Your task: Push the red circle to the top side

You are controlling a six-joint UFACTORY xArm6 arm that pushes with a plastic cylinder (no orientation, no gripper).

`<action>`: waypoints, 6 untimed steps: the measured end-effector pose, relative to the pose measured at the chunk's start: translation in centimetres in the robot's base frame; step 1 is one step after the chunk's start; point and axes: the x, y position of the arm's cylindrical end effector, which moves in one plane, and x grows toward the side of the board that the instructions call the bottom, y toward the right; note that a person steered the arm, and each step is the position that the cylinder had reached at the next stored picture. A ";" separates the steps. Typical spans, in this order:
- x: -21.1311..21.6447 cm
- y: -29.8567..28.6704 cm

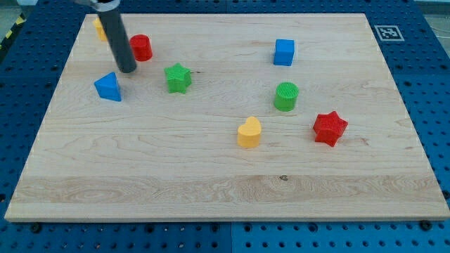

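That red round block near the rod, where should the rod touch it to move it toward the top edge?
No gripping here, only pushing. My tip sits just left of and below the red circle. Probably best to press its lower side wall, centred, coming from the view's bottom: a round wall tends to slip sideways off an off-centre push.
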 end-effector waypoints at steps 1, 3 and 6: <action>0.0 1.9; -3.5 -0.5; 1.4 -0.1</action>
